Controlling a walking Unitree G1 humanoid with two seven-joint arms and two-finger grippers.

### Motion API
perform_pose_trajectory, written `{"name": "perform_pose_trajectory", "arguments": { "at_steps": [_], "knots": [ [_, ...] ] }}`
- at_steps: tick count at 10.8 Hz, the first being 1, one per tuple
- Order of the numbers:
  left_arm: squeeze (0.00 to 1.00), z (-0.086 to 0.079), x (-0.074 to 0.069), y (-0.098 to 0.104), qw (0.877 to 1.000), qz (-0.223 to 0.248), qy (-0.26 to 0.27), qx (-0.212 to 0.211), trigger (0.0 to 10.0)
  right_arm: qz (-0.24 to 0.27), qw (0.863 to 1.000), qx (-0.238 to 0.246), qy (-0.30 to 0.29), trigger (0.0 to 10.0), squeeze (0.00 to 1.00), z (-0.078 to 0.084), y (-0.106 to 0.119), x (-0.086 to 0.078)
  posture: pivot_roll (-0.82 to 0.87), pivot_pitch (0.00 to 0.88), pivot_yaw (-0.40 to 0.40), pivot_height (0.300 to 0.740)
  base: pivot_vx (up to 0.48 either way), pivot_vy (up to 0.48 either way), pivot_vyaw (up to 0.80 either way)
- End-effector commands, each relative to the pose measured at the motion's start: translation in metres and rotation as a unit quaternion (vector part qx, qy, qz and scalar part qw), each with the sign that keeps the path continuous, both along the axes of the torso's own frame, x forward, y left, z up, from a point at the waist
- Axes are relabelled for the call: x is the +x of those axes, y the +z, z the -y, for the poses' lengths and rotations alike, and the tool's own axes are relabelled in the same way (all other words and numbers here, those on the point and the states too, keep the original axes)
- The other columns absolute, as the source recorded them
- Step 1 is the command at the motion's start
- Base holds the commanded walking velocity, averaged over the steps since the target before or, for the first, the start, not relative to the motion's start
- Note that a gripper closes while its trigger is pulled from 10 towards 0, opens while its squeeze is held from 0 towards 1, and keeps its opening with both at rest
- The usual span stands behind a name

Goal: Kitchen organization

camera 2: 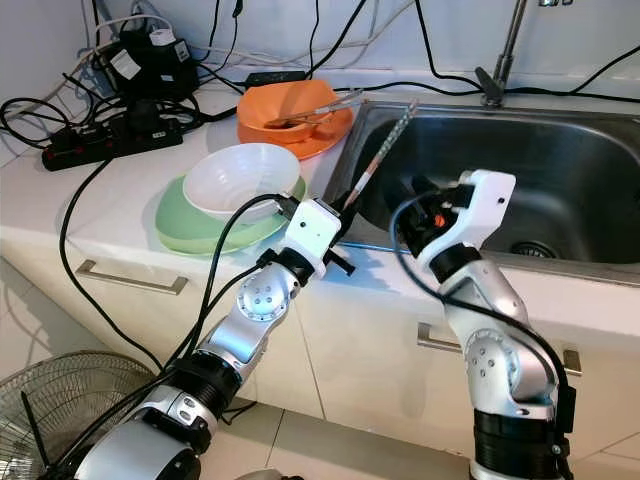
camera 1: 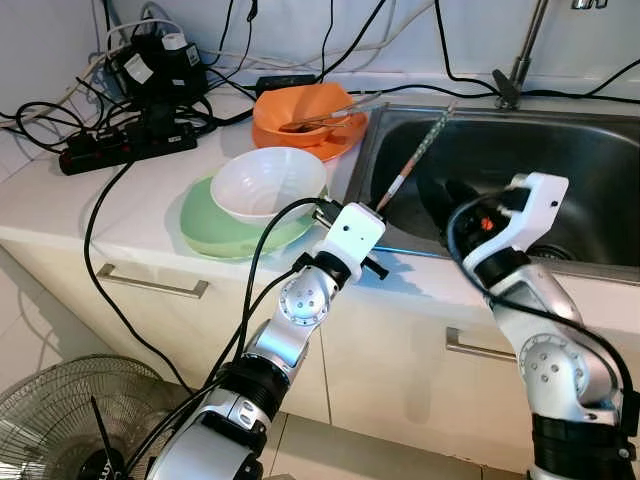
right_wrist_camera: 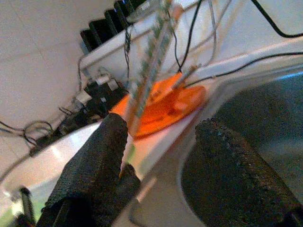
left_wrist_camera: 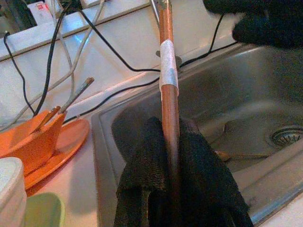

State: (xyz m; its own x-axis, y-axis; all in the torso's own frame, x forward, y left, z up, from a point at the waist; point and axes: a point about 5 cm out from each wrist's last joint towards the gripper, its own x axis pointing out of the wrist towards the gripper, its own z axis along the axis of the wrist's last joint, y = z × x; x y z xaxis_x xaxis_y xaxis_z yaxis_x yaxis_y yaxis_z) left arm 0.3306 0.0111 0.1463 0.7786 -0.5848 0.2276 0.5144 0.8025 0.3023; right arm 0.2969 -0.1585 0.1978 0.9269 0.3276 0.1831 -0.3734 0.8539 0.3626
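Observation:
My left gripper is shut on a long brown chopstick with a white band, holding it slanted over the left rim of the steel sink. The chopstick's patterned upper end points toward the back wall. My right gripper is open above the sink, just right of the chopstick, which runs close beside one of its fingers. On the counter a white bowl sits on a green plate. Behind them an orange bowl holding more chopsticks rests on an orange plate.
A faucet stands behind the sink, and a drain lies on its floor. A power strip, chargers and cables crowd the counter's back left. Drawer handles line the cabinet front. A fan stands on the floor at lower left.

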Motion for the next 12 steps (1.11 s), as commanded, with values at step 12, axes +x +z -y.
{"name": "perform_pose_trajectory", "arguments": {
  "at_steps": [12],
  "knots": [
    [0.0, -0.003, 0.003, -0.005, 1.0, -0.006, 0.01, 0.018, 10.0, -0.019, 0.997, 0.058, 0.036, 10.0, 0.0, -0.046, -0.014, 0.027, 0.03, 0.0, 0.095, 0.74, 0.0, 0.0, 0.0]
  ]
}}
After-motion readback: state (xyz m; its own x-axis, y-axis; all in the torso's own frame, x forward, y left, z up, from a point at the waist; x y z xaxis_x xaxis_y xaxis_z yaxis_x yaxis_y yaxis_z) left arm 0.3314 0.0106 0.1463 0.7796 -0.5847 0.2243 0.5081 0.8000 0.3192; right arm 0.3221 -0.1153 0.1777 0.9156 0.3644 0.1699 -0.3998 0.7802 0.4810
